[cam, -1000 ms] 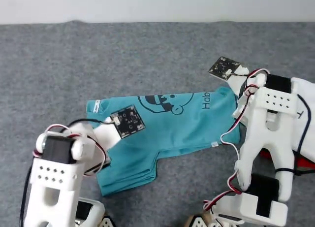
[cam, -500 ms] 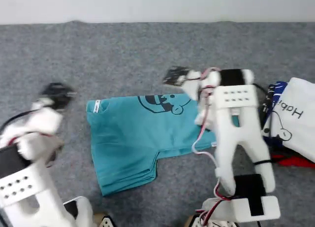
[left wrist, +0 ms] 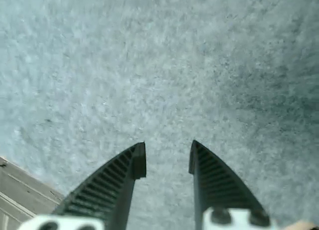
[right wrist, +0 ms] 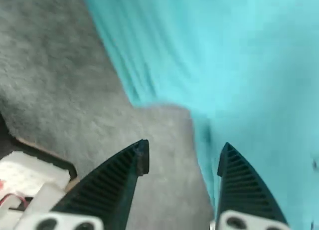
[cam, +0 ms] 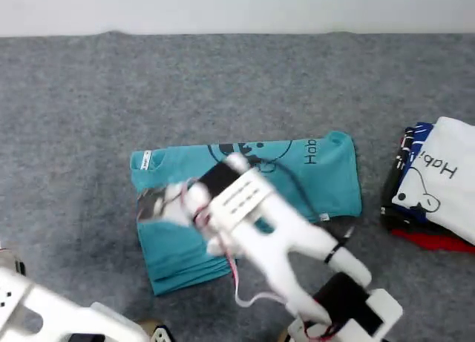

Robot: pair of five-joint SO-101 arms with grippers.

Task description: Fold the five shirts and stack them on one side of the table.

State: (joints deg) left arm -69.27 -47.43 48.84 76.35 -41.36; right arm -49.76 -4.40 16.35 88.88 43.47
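While the right fingers [right wrist: 115,179] gape over the teal shirt [cam: 326,180], dark-printed, left fingers [left wrist: 118,176] apart over grey mat [left wrist: 149,65].

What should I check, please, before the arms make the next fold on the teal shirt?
1. Right gripper open and empty: ok.
2. Right gripper over an edge of the teal shirt: ok; teal cloth and table cover both lie beneath it.
3. Left gripper open, over bare table cover: ok.
4. Teal shirt fully folded: not ok; it lies long, with one part jutting toward the arms.
5. Stack at the table's side, white shirt on top: ok.
6. Four shirts in the stack: cannot tell; the lower layers are partly hidden.
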